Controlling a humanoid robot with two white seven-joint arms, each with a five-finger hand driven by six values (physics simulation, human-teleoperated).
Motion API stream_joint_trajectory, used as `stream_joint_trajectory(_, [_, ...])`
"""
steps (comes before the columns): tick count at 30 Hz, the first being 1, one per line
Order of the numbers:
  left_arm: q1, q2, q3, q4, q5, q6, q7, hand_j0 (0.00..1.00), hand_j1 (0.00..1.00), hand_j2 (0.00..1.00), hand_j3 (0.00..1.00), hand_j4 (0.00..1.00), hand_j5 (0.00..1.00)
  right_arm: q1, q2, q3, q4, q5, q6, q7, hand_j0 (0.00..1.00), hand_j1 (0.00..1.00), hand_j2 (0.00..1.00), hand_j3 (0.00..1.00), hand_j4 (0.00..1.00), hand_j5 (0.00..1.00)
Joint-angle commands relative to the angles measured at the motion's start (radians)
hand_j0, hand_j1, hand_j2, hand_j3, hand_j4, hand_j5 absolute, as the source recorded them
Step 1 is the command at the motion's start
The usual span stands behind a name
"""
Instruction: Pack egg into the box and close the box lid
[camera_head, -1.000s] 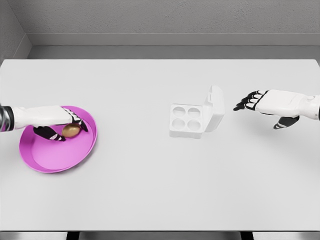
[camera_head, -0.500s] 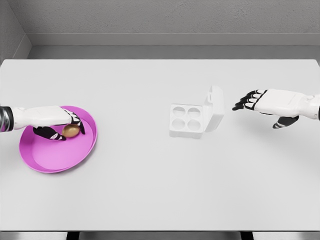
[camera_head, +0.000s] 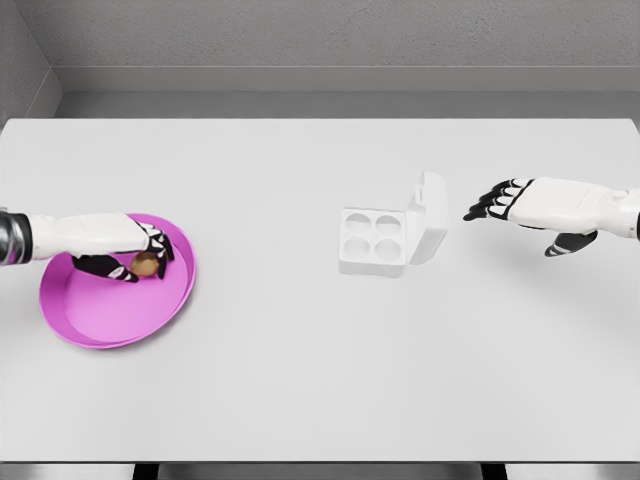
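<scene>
A brown egg (camera_head: 146, 264) lies in the magenta plate (camera_head: 112, 315) at the table's left. My left hand (camera_head: 135, 256) comes in from the left edge and has its fingers curled around the egg, thumb below and fingers above. The white egg box (camera_head: 374, 241) stands near the middle, its four cups empty and its lid (camera_head: 429, 216) standing open on the right side. My right hand (camera_head: 505, 203) hovers to the right of the lid, fingers stretched toward it, holding nothing.
The white table (camera_head: 300, 380) runs to a grey wall at the back. Its front edge shows near the bottom of the picture.
The left hand's fingers have closed in tighter around the egg, covering more of it. The right hand has crept slightly left toward the lid.
</scene>
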Motion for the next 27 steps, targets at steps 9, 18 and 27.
stream_joint_trajectory(9, [-0.037, 0.003, 0.000, -0.035, 0.050, 0.001, 0.011, 0.45, 0.45, 0.45, 0.45, 0.45, 0.45, 0.002, -0.003, -0.008, -0.001, -0.005, 0.003, 0.000, 1.00, 1.00, 1.00, 1.00, 1.00, 1.00])
stream_joint_trajectory(18, [-0.069, -0.072, 0.000, -0.035, 0.050, 0.001, 0.011, 0.45, 0.45, 0.45, 0.45, 0.45, 0.45, 0.011, -0.012, -0.049, 0.006, -0.005, 0.003, 0.000, 1.00, 1.00, 1.00, 1.00, 1.00, 1.00])
stream_joint_trajectory(27, [-0.100, -0.167, -0.008, -0.033, 0.050, 0.001, 0.011, 0.45, 0.45, 0.45, 0.45, 0.45, 0.45, 0.011, -0.017, -0.075, 0.005, -0.006, 0.003, 0.000, 1.00, 1.00, 1.00, 1.00, 1.00, 1.00])
